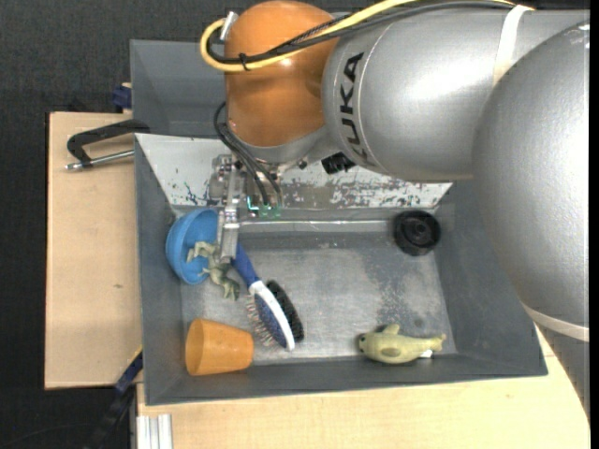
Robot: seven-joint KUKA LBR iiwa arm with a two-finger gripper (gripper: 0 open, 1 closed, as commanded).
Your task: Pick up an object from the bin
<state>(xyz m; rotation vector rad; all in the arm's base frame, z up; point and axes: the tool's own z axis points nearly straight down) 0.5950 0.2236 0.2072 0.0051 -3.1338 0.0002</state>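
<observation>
My gripper hangs below the orange cover at the left of the bin, reaching down at the right edge of a blue bowl. A small olive-green toy figure lies right under its tip, touching or nearly touching it. A blue-handled brush with a white back and dark bristles lies just right of the figure, pointing toward the bin's front.
An orange cup lies on its side in the front left corner. A pale green toy sea animal rests by the front wall at the right. A black round cap sits at the back right. The arm covers the upper right.
</observation>
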